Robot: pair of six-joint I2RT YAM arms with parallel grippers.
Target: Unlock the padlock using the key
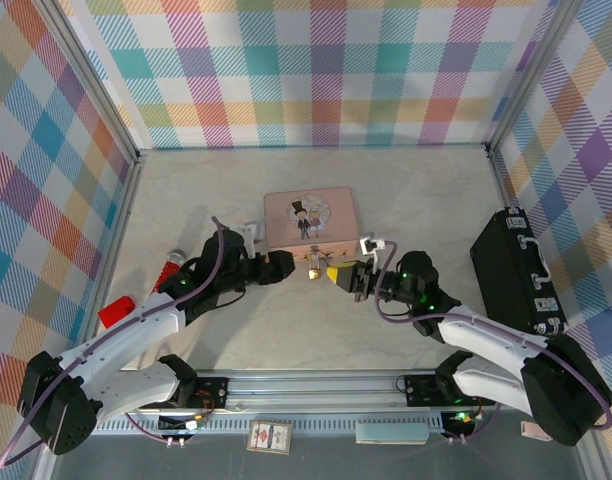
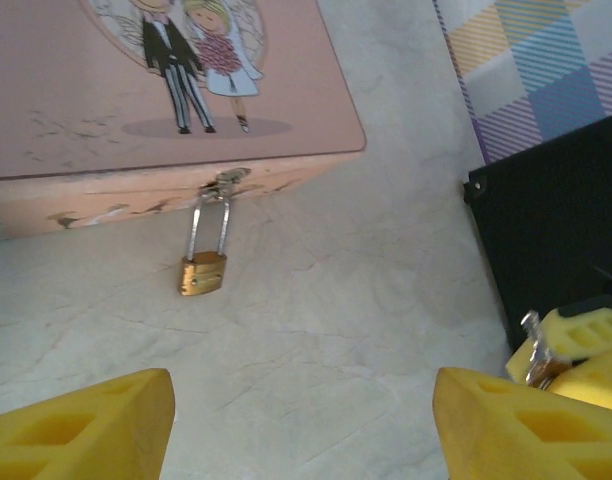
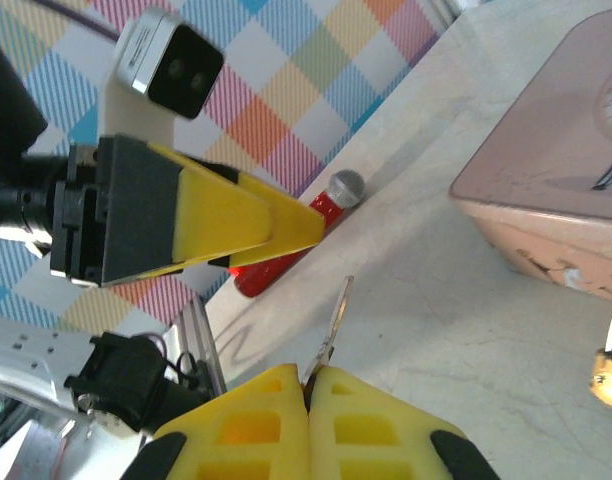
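Yellow fingers (image 2: 86, 425) of the left gripper (image 2: 301, 425) are seen at the bottom corners of the left wrist view. They are spread wide with nothing between them, so this gripper is released. Ahead of it and a little to its left, the padlock (image 2: 203, 273) lies flat on the table (image 2: 366, 300). Its shackle is hooked through the clasp of the pink tin (image 2: 306, 100). Its long axis runs from the clasp back towards the gripper, with the brass body at the near end. At the right edge the right gripper (image 2: 566, 355) is caught in front of a black case (image 2: 556, 210).

In the right wrist view, that gripper's fingers are pressed together on the key (image 3: 336, 320), whose thin blade points up and away from the fingertips. The padlock is cut off by the view's right edge, off to the side of the blade and not in line with it. One finger of the left gripper crosses above the key, and a red capped object (image 3: 286, 255) lies beyond.

In the top view, the padlock is set between the two grippers, near each, against the tin's near wall. The right gripper is judged slightly nearer. The blade has yet to be turned onto the padlock's long axis and brought to its body end. The open left gripper is well placed to steady the body.
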